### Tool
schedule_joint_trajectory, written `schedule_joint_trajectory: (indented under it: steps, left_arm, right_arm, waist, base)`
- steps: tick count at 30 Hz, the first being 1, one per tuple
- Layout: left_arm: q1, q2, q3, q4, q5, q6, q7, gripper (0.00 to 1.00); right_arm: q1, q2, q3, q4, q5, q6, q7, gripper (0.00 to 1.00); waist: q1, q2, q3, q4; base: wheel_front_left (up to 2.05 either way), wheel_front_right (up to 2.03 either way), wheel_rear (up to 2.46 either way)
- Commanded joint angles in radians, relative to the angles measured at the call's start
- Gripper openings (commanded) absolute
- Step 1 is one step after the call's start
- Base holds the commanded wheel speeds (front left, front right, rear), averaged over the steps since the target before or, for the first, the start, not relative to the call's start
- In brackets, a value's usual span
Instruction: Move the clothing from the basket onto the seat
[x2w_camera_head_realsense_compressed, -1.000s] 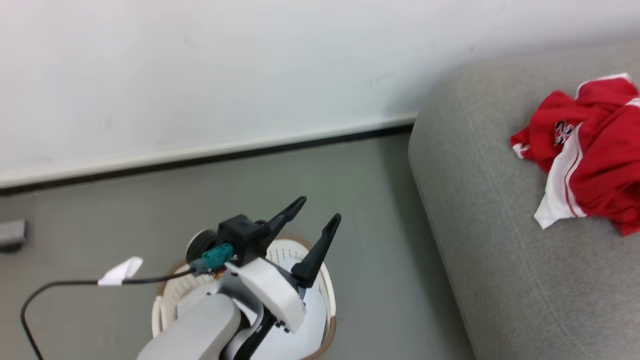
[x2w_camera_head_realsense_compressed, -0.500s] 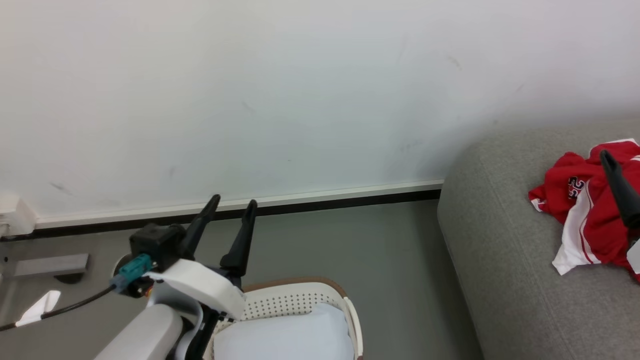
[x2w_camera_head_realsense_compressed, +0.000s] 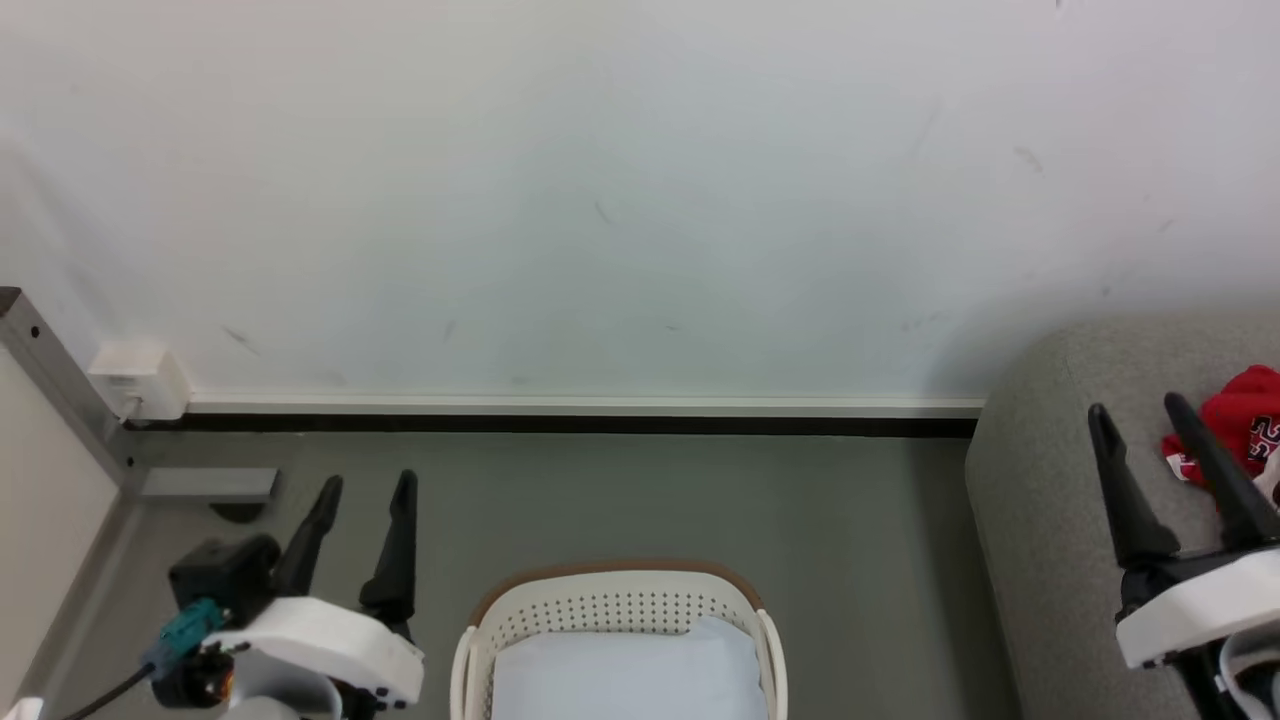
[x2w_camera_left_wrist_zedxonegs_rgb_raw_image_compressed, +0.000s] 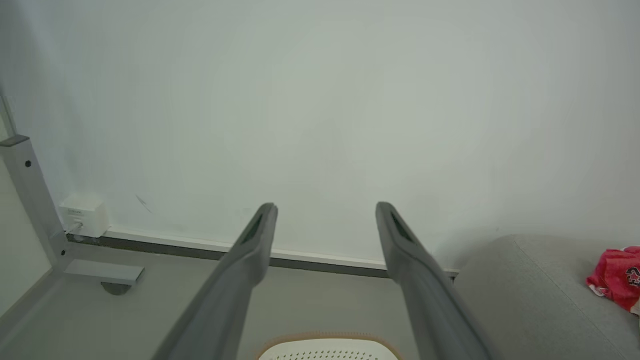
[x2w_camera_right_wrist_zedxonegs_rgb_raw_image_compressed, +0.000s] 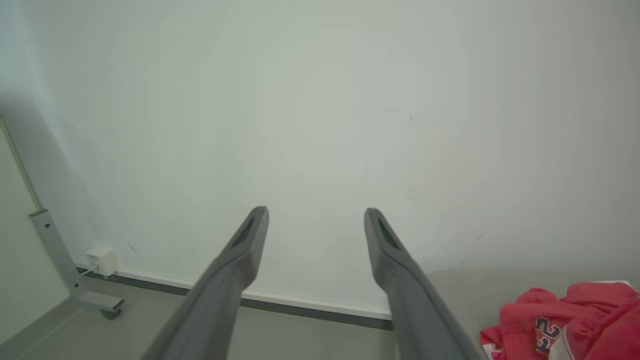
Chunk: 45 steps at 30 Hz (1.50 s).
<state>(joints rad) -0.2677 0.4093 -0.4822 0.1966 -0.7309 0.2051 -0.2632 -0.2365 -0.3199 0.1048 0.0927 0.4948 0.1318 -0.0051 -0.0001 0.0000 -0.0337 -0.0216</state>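
Grey seat (x2w_camera_head_realsense_compressed: 1040, 520) is seen at right, apart from the basket (x2w_camera_head_realsense_compressed: 610, 600) at bottom centre. Red clothing (x2w_camera_head_realsense_compressed: 1240, 410) is lying on the seat. A pale sheet (x2w_camera_head_realsense_compressed: 620, 675) is seen inside the basket; whether garments are under it cannot be told. Left gripper (x2w_camera_head_realsense_compressed: 370, 481) and right gripper (x2w_camera_head_realsense_compressed: 1135, 406) are held spread apart, nothing gripped. Probably a check step: the sheet should be left alone and the fingers kept off the basket wall.

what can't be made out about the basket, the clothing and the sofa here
- Laundry basket: head view's bottom edge cuts its near half; a pale sheet covers the inside, so anything beneath is hidden.
- Red clothing: head view's right edge and the right gripper hide most.
- Grey sofa: cut off by frame edges in all three views.
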Motion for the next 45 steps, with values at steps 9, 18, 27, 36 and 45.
schedule_joint_trajectory:
  steps: [9, 18, 27, 36, 45]
  left_arm:
    - [0.153, -0.088, 0.181, 0.009, 0.157, -0.042, -0.001, 1.00]
    - [0.230, -0.208, 0.349, 0.048, 0.285, -0.118, -0.001, 1.00]
    - [0.244, -0.270, 0.452, 0.056, 0.405, -0.192, -0.001, 1.00]
    - [0.233, -0.316, 0.506, 0.071, 0.459, -0.243, -0.001, 1.00]
    - [0.240, -0.337, 0.522, 0.101, 0.468, -0.262, 0.000, 0.00]
  right_arm:
    - [0.122, 0.128, 0.013, 0.121, -0.028, -0.002, -0.198, 1.00]
    - [0.136, 0.178, 0.050, 0.228, -0.078, -0.002, -0.259, 1.00]
    - [0.096, 0.180, 0.080, 0.253, -0.101, -0.002, -0.260, 1.00]
    - [0.088, 0.193, 0.075, 0.250, -0.102, -0.002, -0.260, 1.00]
    - [0.110, 0.199, 0.081, 0.272, -0.097, 0.000, -0.255, 0.00]
  waist:
    - [0.0001, 0.0000, -0.008, 0.030]
    - [0.0001, 0.0000, -0.011, 0.029]
    - [0.0001, 0.0000, -0.015, 0.015]
    - [0.0001, 0.0000, -0.015, 0.008]
    - [0.0001, 0.0000, -0.015, 0.007]
  base:
    - [0.00, 0.00, 0.00]
    - [0.00, 0.00, 0.00]
    - [0.00, 0.00, 0.00]
    - [0.00, 0.00, 0.00]
    - [0.00, 0.00, 0.00]
